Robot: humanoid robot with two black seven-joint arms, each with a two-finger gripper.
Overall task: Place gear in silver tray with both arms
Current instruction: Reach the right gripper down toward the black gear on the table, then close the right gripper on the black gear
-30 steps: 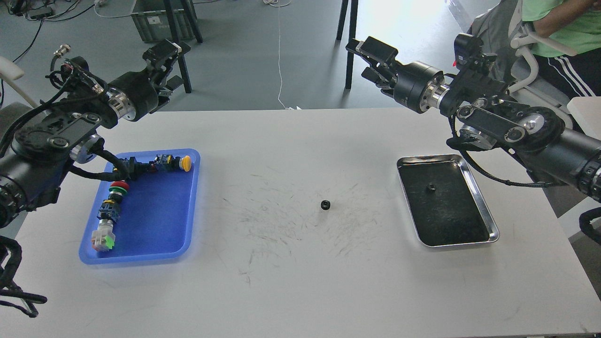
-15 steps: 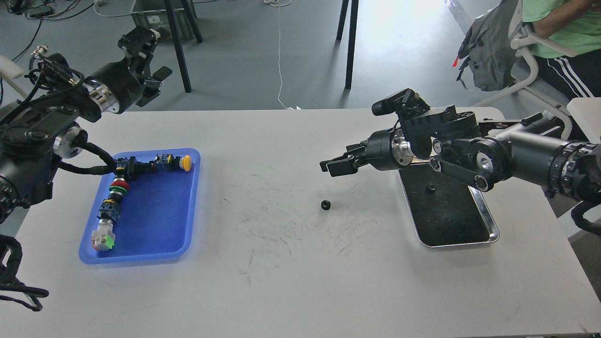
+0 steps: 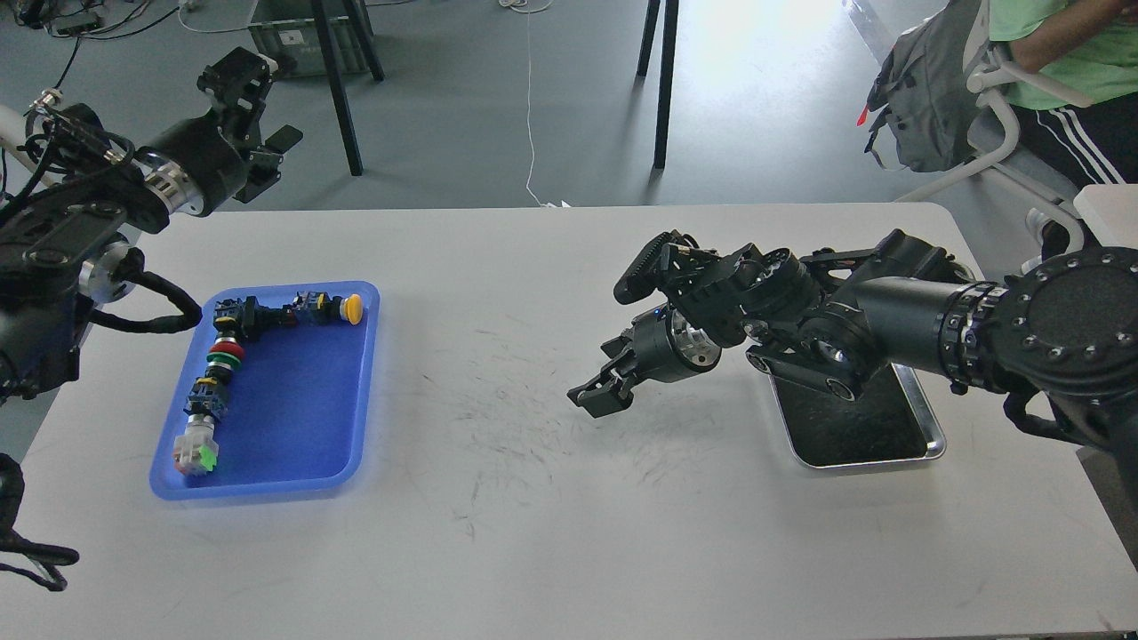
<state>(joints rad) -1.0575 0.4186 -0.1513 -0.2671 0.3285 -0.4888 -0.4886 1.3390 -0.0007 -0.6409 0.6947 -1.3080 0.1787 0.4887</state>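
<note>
A white surface (image 3: 533, 533) seen from above, marked with dark scuffs at its middle. The right arm reaches in from the right edge, and its end effector (image 3: 597, 397) hangs low over the scuffed middle with its two fingers apart, gripping nothing that shows. The small black gear cannot be seen; it may lie hidden beneath those fingers, but the view does not settle this. The silver tray (image 3: 925, 440) sits near the right edge, its far half covered by the right arm. The left arm is raised beyond the far left corner, and its end effector (image 3: 253, 107) is well off the surface, with its fingers wide apart. A blue tray (image 3: 267, 484) holding coloured push-button switches (image 3: 213, 378) lies near the left edge.

Risks, judged from here: the gear is tiny, so closing fingers could nudge it aside or pinch it off-centre and let it drop. The arm's forearm passes well above the silver tray and could shove it only if lowered.
</note>
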